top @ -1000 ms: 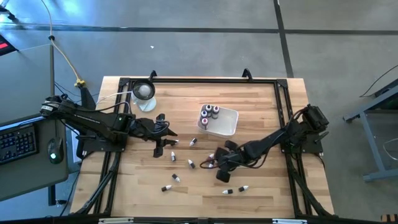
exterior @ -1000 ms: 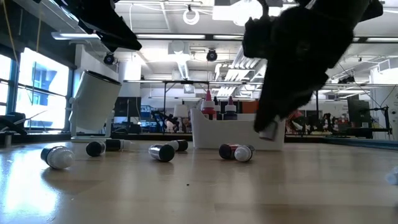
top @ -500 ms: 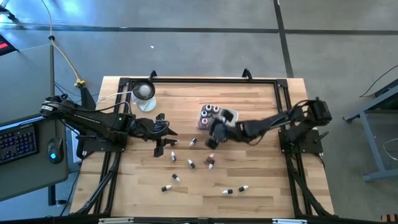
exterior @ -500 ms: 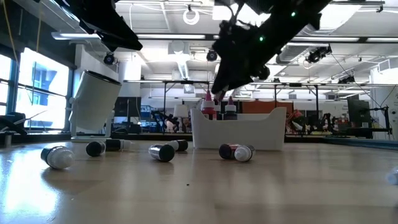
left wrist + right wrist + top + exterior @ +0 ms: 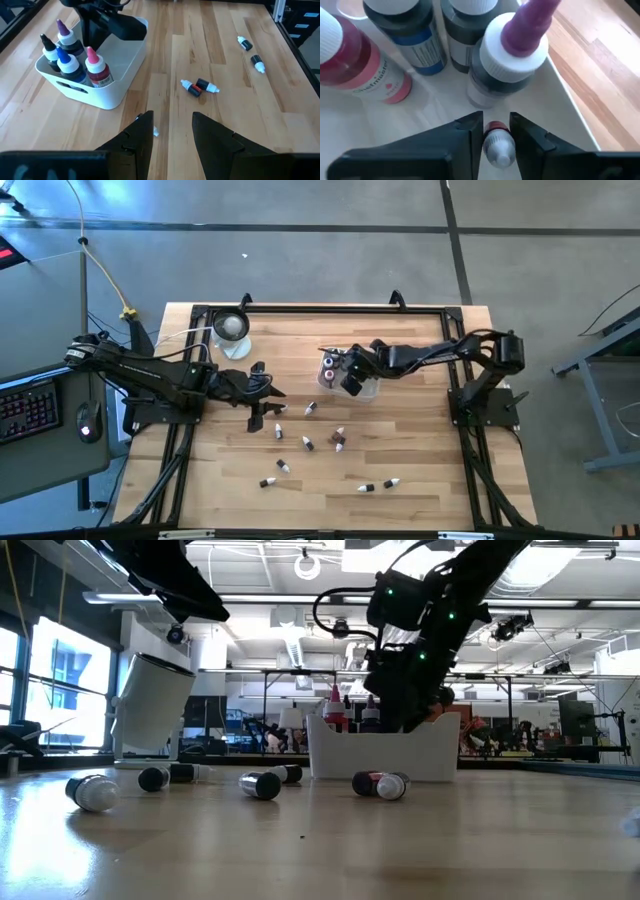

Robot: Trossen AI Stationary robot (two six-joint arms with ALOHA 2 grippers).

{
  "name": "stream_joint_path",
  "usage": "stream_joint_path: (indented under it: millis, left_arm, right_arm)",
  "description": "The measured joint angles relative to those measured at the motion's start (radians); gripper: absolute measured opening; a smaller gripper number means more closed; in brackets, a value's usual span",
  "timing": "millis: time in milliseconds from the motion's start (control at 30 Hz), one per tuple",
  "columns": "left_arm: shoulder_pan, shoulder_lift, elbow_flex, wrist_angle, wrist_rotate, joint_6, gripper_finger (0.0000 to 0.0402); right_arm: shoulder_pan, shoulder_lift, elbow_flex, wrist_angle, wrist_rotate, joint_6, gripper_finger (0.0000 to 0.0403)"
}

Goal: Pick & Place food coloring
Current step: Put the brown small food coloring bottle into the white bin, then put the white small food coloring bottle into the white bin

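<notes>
Several tiny food coloring bottles lie on their sides on the wooden table, among them a pair (image 5: 200, 87), one (image 5: 338, 438) and one (image 5: 380, 785). A white tray (image 5: 368, 387) holds several taller bottles (image 5: 510, 50) standing upright. My right gripper (image 5: 496, 120) reaches down inside the tray beside them and is shut on one tiny bottle (image 5: 498, 144). It also shows as the right gripper (image 5: 350, 382) from above. My left gripper (image 5: 172, 117) hangs open above the table left of the tray, touching nothing. My right gripper pinches the tiny bottle between its two fingers (image 5: 465, 135), one on each side, at the red band (image 5: 495, 126) below its white cap. The bottle lies along the fingers. They point down into the tray from above. Whether the bottle touches the tray floor, I cannot tell.
A lamp with a pale round base sits near the table's far left corner. Loose bottles lie scattered between the arms and toward the near edge (image 5: 378, 485). A black frame (image 5: 320, 308) rims the table.
My right gripper, shut on the tiny bottle, has risen from the table's near middle, travelled toward the far edge, and come down inside the white tray beside the standing bottles. The bottle went with it, lifted clear of the table.
</notes>
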State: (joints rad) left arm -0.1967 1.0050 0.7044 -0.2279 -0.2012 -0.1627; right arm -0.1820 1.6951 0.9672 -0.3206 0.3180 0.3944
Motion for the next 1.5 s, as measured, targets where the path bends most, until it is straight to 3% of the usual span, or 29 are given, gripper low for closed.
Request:
stream_joint_path:
  millis: [267, 433, 767, 933, 1067, 1300, 1500]
  left_arm:
    - [0.0, 0.0, 0.0, 0.0, -0.001, 0.0, 0.0134]
    - [0.0, 0.0, 0.0, -0.001, -0.002, 0.0, 0.0134]
    - [0.0, 0.0, 0.0, -0.001, -0.002, 0.0, 0.0134]
    - [0.0, 0.0, 0.0, 0.0, -0.002, 0.0, 0.0134]
    - [0.0, 0.0, 0.0, 0.0, -0.002, 0.0, 0.0134]
    - [0.0, 0.0, 0.0, 0.0, 0.01, 0.0, 0.0134]
    - [0.0, 0.0, -0.001, 0.0, 0.01, 0.0, 0.0134]
  right_arm:
    - [-0.001, -0.007, 0.0, -0.002, -0.001, -0.053, 0.0134]
    - [0.016, -0.079, 0.0, -0.005, -0.099, -0.055, 0.0141]
    - [0.241, -0.239, 0.001, 0.045, -0.126, -0.18, 0.0138]
    - [0.384, -0.134, 0.001, 0.202, -0.227, -0.264, 0.0138]
    - [0.46, -0.032, 0.001, 0.268, -0.25, -0.315, 0.0138]
    - [0.5, 0.078, 0.0, 0.283, -0.326, -0.326, 0.0138]
    - [0.499, 0.136, 0.0, 0.285, -0.29, -0.419, 0.0138]
